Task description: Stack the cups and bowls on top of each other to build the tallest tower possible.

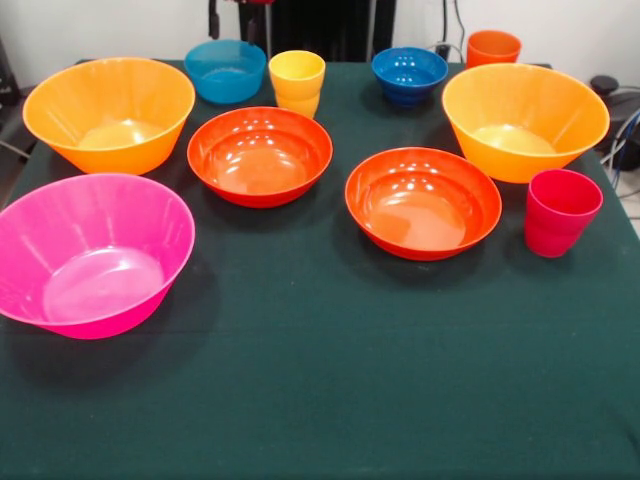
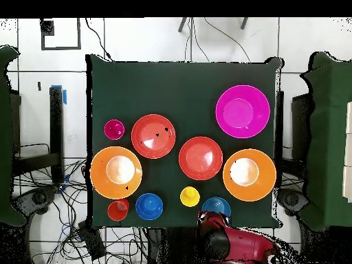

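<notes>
All bowls and cups stand apart on the green cloth; nothing is stacked and no tower shows. The pink bowl is front left. Two orange-yellow bowls flank two red-orange bowls. Two blue bowls stand at the back with the yellow cup between them. The orange cup is back right, the red-pink cup at the right. The gripper shows only as dark parts at the top edge, behind the light blue bowl.
The red arm reaches over the table's back edge to the light blue bowl. Cables lie on the floor around the base. The front half of the green table carries only the pink bowl.
</notes>
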